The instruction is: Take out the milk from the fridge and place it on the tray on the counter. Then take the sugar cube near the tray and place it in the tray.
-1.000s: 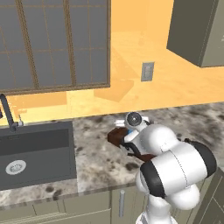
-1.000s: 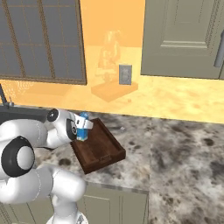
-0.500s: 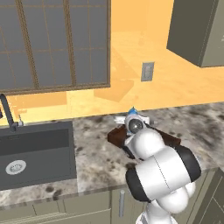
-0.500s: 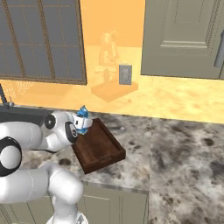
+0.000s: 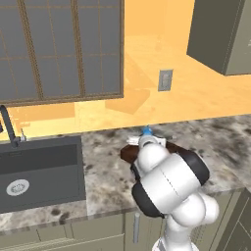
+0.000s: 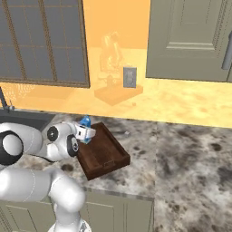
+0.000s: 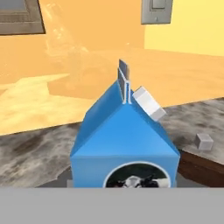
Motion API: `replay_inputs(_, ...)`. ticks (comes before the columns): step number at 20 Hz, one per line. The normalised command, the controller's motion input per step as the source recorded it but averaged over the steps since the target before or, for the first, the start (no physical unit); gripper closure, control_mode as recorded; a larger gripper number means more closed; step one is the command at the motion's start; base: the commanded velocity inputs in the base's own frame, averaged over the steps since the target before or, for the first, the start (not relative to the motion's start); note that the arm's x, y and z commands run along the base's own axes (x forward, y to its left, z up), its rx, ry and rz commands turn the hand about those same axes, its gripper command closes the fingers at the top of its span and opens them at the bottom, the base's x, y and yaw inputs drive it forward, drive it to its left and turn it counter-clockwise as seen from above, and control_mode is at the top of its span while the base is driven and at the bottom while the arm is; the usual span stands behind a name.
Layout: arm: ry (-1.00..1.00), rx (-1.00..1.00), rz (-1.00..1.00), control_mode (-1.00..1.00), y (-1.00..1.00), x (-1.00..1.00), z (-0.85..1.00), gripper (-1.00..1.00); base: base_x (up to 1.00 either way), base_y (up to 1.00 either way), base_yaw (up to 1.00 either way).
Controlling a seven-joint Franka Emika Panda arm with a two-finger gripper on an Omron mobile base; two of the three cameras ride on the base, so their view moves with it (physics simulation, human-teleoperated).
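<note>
Gripper [image 6: 86, 132] clamped on milk [image 7: 124, 144], hovering above tray [image 6: 106, 156] near edge. Sugar cube [image 7: 204, 141] lies ahead-right on counter [image 6: 190, 158]. Best: lower carton upright, centred, then release.

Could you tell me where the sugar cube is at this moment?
In the hand view, the sugar cube sits on the counter just beyond the tray's rim, to the right of the milk carton.

White arm [image 5: 169, 184] before the tray [image 5: 128, 154] on the counter [image 5: 105, 171], milk [image 5: 146, 131] tip above, sink [image 5: 39, 171] left.
</note>
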Motion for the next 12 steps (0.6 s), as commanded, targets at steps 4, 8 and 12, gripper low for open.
replay_inputs(4,0.09,0.00,0.00,-1.00,0.00,-0.03,-0.13,1.00,0.00,0.00,0.00)
replay_inputs(8,0.07,0.00,0.00,-1.00,0.00,0.00,-0.14,1.00,0.00,0.00,0.00)
replay_inputs(12,0.02,0.00,0.00,-1.00,-0.03,-0.15,-0.04,-1.00,0.00,0.00,0.00)
